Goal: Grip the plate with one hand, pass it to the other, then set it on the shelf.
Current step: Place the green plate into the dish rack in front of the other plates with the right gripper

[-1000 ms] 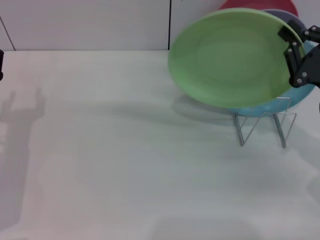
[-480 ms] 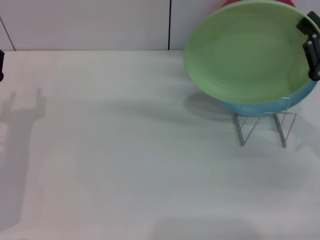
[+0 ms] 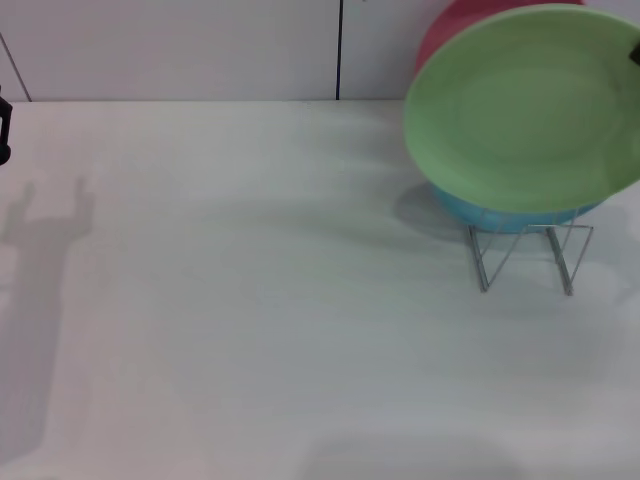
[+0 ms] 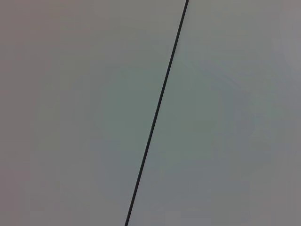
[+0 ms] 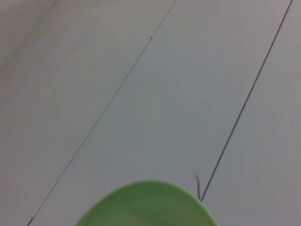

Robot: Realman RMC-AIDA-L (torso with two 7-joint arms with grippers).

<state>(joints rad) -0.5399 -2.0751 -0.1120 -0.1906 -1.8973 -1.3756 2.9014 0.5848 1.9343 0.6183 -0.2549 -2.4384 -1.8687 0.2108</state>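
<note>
The light green plate [image 3: 525, 105] hangs tilted in the air at the far right, over the wire shelf [image 3: 525, 250], with its face towards me. Only a black sliver of my right gripper [image 3: 635, 55] shows at the frame's right edge, shut on the plate's rim. The right wrist view catches the plate's rim [image 5: 150, 205] against the wall. My left gripper [image 3: 3, 128] is a black sliver at the left edge, far from the plate; its shadow [image 3: 50, 205] on the table shows two prongs spread apart.
A turquoise plate [image 3: 510, 214] stands in the shelf just under the green one, and a red plate [image 3: 455, 28] stands behind it against the wall. The white table [image 3: 260, 300] stretches out left and in front of the shelf.
The green plate has moved to the right and a little up, now covering the lavender plate behind it. My right gripper has slid almost out of the head view. The left arm has stayed put.
</note>
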